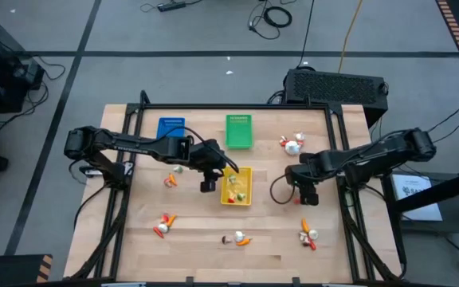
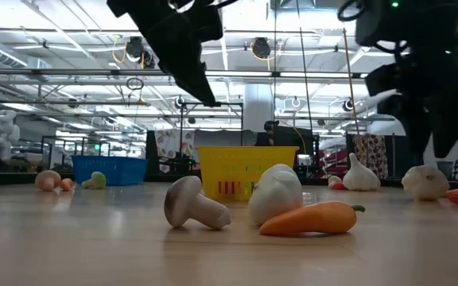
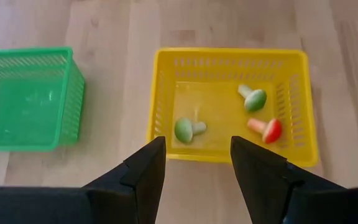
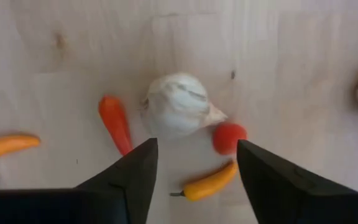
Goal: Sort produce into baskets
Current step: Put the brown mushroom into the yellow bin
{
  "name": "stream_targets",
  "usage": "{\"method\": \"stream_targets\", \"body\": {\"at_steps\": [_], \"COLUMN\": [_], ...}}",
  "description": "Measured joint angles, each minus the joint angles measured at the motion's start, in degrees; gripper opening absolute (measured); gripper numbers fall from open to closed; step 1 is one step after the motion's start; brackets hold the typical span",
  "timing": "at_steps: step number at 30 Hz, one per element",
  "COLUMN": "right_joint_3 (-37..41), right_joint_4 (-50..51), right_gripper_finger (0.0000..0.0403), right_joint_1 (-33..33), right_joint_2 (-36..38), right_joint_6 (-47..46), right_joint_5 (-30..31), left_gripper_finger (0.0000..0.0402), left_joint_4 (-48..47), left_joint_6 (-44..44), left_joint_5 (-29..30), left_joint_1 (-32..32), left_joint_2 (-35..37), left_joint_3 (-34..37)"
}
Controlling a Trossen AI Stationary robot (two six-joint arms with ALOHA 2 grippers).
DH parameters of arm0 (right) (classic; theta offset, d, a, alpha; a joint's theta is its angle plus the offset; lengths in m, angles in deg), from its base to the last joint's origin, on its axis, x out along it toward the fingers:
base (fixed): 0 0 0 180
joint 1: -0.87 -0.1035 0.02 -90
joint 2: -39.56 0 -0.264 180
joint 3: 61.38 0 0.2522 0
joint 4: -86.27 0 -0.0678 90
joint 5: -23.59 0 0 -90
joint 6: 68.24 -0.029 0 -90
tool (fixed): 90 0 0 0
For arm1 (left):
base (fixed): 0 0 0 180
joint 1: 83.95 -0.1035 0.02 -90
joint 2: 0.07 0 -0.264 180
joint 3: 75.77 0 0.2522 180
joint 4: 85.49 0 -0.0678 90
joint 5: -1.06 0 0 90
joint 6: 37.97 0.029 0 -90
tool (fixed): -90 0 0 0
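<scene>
- High view: the yellow basket [image 1: 237,188] at frame centre held a few pieces; the green basket [image 1: 239,131] above it looked empty.
- Produce clusters [image 1: 241,237] lay scattered below and right, unsorted.
- Left gripper [image 3: 194,165] hovered open beside the yellow basket, holding nothing.
- Right gripper [image 4: 194,168] stood open over a garlic bulb [image 4: 179,106].

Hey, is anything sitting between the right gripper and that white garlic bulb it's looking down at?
Nothing visible blocks it. In the right wrist view, the right gripper has its fingers apart, with nothing lying over the garlic bulb. A red-orange pepper, a small red piece and a yellow-orange pepper crowd beside it.
</scene>
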Motion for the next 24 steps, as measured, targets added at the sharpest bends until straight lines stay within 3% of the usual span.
{"method": "stream_targets", "body": {"at_steps": [4,10,18,24], "right_joint_3": [-6.1,-15.8,-18.8,-18.8], "right_joint_4": [2.6,3.8,-5.8,-7.8], "right_gripper_finger": [0.0238,0.0242,0.0242,0.0242], "right_joint_1": [2.2,10.5,30.5,38.3], "right_joint_2": [-1.3,-1.5,-7.2,-17.8], "right_joint_6": [3.2,3.5,4.5,3.3], "right_joint_5": [1.4,9.2,6.9,5.8], "left_gripper_finger": [0.0190,0.0190,0.0190,0.0190], "left_joint_4": [0.0,-0.2,3.9,4.2], "left_joint_6": [2.5,3.8,5.0,3.6], "left_joint_5": [0.2,0.2,-2.3,-3.9], "left_joint_1": [0.0,-0.1,-0.1,0.0], "left_joint_2": [0.3,0.3,0.3,0.3], "left_joint_3": [0.0,0.0,0.0,0.0]}}
